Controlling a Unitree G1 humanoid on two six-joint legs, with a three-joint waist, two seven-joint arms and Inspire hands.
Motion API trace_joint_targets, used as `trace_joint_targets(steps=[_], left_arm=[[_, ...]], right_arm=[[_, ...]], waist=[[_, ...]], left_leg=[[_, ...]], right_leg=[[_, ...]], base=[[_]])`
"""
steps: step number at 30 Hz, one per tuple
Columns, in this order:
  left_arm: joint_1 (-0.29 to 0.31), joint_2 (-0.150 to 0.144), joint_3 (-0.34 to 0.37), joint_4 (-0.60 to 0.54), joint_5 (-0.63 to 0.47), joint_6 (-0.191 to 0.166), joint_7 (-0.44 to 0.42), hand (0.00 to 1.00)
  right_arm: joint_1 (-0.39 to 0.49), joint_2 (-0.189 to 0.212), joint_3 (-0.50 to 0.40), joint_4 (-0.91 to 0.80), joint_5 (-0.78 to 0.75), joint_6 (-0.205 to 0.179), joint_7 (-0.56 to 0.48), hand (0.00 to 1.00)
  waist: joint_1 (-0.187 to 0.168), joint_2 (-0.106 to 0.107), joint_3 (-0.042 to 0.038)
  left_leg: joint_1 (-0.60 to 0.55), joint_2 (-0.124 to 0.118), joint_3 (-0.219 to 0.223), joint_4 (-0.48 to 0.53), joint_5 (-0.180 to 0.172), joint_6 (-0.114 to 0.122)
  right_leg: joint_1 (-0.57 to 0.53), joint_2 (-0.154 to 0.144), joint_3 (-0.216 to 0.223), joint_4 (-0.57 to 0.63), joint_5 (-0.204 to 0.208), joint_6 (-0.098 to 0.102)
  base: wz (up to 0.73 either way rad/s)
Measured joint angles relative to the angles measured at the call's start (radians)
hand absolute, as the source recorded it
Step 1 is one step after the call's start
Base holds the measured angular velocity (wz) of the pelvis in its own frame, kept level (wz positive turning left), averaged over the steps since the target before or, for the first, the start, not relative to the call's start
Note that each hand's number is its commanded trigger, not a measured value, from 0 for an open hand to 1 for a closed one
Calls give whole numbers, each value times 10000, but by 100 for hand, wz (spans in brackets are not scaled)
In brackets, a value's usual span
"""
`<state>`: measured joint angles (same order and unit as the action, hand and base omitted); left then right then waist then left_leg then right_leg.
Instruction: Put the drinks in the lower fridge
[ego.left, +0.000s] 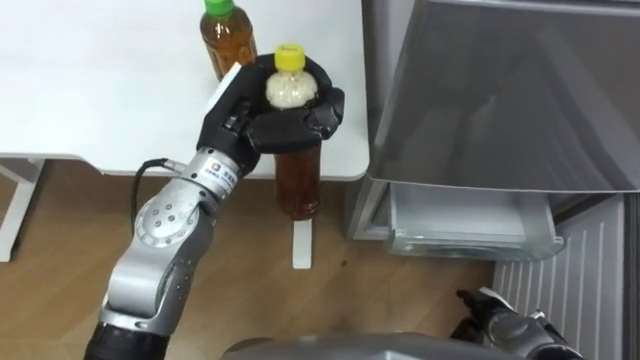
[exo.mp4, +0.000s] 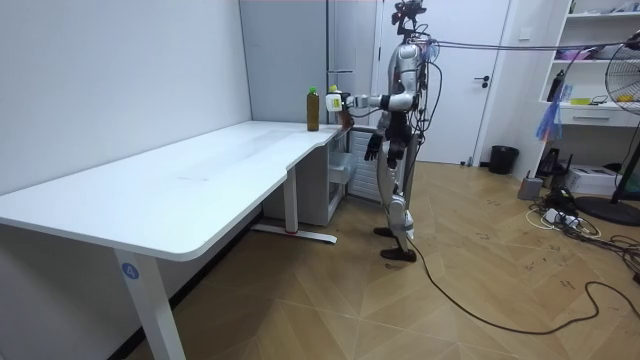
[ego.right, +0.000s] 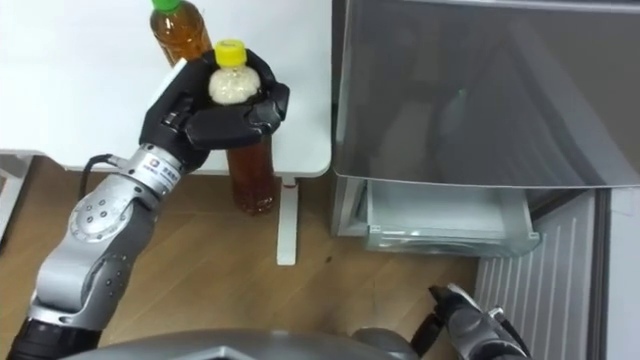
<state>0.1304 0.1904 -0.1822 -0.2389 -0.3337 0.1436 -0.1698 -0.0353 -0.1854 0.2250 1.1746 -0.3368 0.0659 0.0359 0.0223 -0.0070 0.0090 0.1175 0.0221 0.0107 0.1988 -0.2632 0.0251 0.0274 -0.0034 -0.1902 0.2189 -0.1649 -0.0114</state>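
My left hand (ego.left: 238, 122) is shut on a bottle of amber tea with a yellow cap (ego.left: 298, 182), its fingers curled round the neck. I hold the bottle upright just off the white table's (ego.left: 110, 90) right corner, above the floor. A second tea bottle with a green cap (ego.left: 226, 38) stands on the table just behind it. To the right is the grey fridge (ego.left: 500, 90), with its lower drawer (ego.left: 470, 228) pulled out. My right hand (ego.left: 508, 326) hangs low at the bottom right, fingers relaxed. In the room view I stand at the table's far end beside the fridge.
The table's white leg and foot (ego.left: 301, 245) stand on the wood floor right under the held bottle. A ribbed grey panel (ego.left: 590, 270) lies to the right of the drawer. The open drawer's front rim (ego.left: 470, 250) juts toward me.
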Motion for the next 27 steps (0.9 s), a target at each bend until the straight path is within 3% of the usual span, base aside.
trace_joint_targets(steps=[3, 5, 11, 16, 20, 27], left_arm=[[40, -13, 1, 119, -654, -7, -23, 100], [212, -4, 6, 188, -1088, -16, -118, 100], [715, 93, 40, 178, -1372, -17, -342, 100], [764, 96, 148, 179, -1368, -39, -714, 100], [767, 117, 173, 350, -1355, -275, -842, 100], [790, 183, 123, 497, -1351, -286, -978, 100]], right_arm=[[88, -61, 76, -1155, 237, -32, 64, 0], [215, 116, 198, -2362, 734, -295, 192, 0], [771, 412, 404, -5409, 1628, -429, 1330, 0], [1188, 484, 475, -6509, 2042, -435, 2370, 0], [1263, 490, 694, -7283, 2219, -437, 3095, 0], [1262, 502, 1054, -7955, 2525, -438, 4166, 0]], waist=[[74, -9, 6], [110, -73, 21], [193, -158, -21], [165, -157, -17], [110, -75, 15], [110, -66, 30]], left_leg=[[56, 1, 61, -7, 8, -13], [126, 6, 73, -21, 25, -42], [13, 4, 14, 9, 33, -55], [76, 24, -185, 2, 33, -55], [139, 24, -143, -6, 32, -55], [124, 15, -150, 18, 32, -54]], right_leg=[[4, 9, 41, 22, 11, -18], [64, 42, 109, 16, 10, -30], [-3, 29, 62, -11, 0, -45], [178, 10, -58, -136, 8, -36], [256, 5, -104, -141, 8, -35], [223, -112, -181, -25, 1, -24]], base=[[-8], [-2], [4], [8], [0], [0]])
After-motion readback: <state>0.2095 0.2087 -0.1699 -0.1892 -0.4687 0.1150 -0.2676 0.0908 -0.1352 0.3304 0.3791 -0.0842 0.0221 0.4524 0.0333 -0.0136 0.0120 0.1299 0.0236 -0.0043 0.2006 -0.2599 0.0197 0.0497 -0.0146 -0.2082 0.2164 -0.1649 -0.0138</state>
